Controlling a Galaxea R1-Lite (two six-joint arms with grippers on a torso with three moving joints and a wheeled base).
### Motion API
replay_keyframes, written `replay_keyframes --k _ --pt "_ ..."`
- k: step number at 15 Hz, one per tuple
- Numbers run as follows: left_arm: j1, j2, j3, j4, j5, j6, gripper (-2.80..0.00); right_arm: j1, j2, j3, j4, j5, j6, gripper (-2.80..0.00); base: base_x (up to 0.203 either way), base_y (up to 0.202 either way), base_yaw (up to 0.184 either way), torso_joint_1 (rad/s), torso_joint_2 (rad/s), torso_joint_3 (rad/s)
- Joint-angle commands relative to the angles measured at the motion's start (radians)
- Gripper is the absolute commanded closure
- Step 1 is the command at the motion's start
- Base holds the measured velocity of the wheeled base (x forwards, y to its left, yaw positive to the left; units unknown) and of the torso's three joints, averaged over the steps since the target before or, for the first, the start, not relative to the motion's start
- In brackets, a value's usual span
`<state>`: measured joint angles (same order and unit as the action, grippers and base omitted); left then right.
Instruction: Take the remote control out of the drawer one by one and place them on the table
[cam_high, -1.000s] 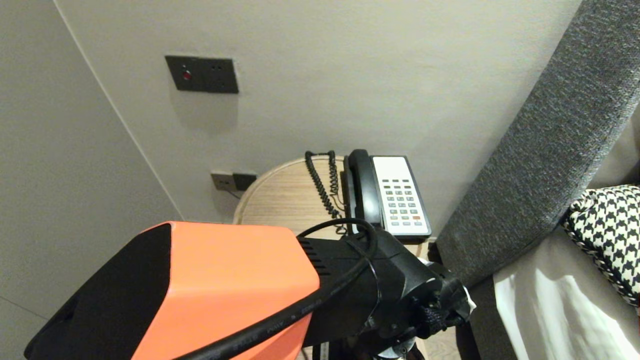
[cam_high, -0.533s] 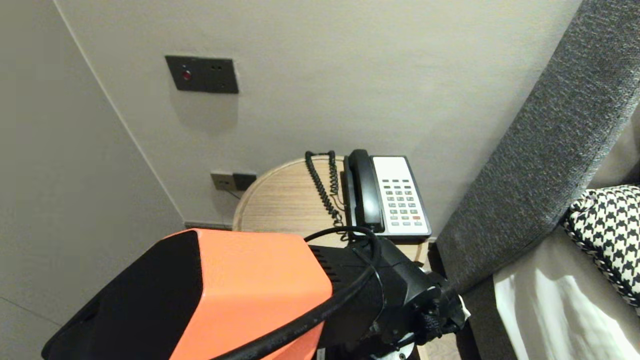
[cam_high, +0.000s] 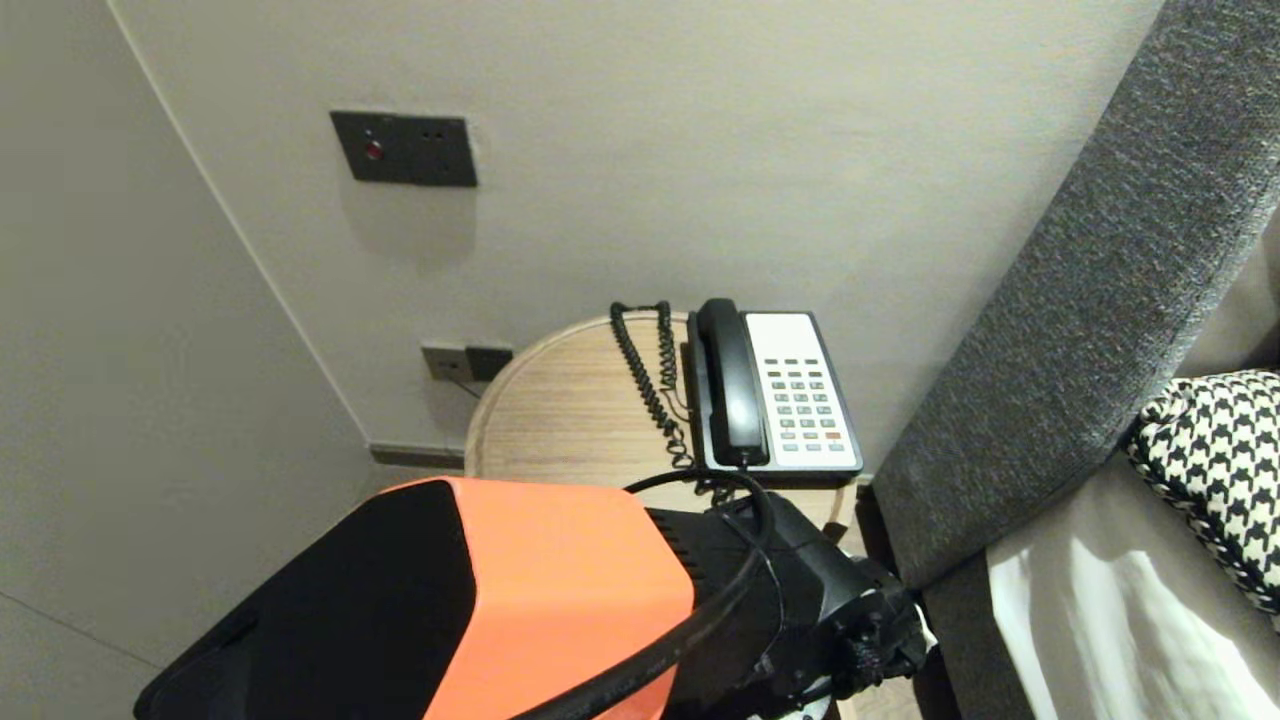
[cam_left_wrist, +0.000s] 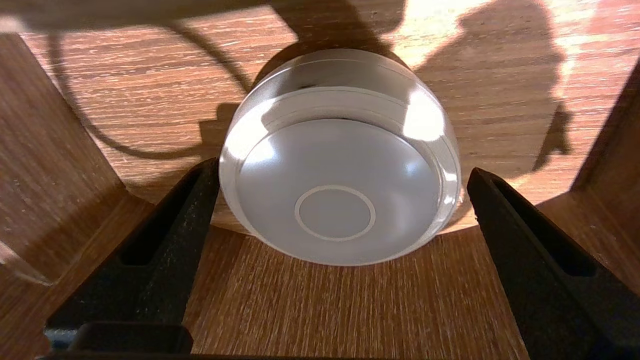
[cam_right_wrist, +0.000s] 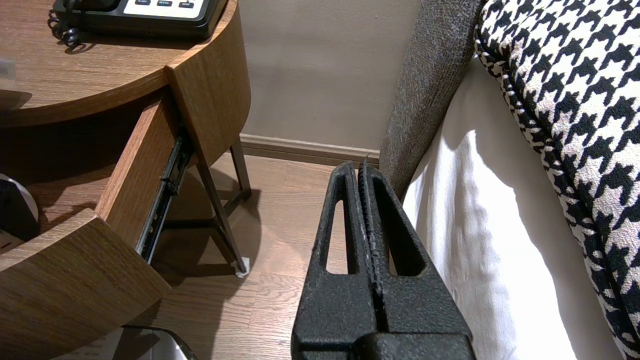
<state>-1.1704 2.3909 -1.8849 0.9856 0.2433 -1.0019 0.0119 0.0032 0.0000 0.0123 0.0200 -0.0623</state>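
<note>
1 white puck (cam_left_wrist: 340, 215) in drawer (cam_left_wrist: 350, 310), my left gripper (cam_left_wrist: 342, 169) spread wide around it: off-centre closing may shove it aside; right gripper (cam_right_wrist: 363, 167) parked, closed, beside bed (cam_right_wrist: 475, 235).

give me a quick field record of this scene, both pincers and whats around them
drawer: pulled out of the round bedside table
white disc: round, resting on the drawer bottom
left pincer: open, down in the drawer, one finger on each side of the white disc
right pincer: shut, holding nothing, parked over the wood floor beside the bed
on bedside table: black and white phone with coiled cord
</note>
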Motion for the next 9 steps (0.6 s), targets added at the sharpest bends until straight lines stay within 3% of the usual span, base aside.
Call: replay_keyframes --k 1,9 --pt "0.000 0.014 0.000 0.005 0.001 -0.006 -2.80 0.000 0.001 0.000 0.000 0.001 -0.001 0.00 0.000 0.000 0.000 0.000 0.00 0.000" --pt "0.000 0.033 0.009 -0.008 -0.002 -0.006 -2.80 0.000 0.001 0.000 0.000 0.000 -0.001 0.00 0.000 0.000 0.000 0.000 0.00 0.000"
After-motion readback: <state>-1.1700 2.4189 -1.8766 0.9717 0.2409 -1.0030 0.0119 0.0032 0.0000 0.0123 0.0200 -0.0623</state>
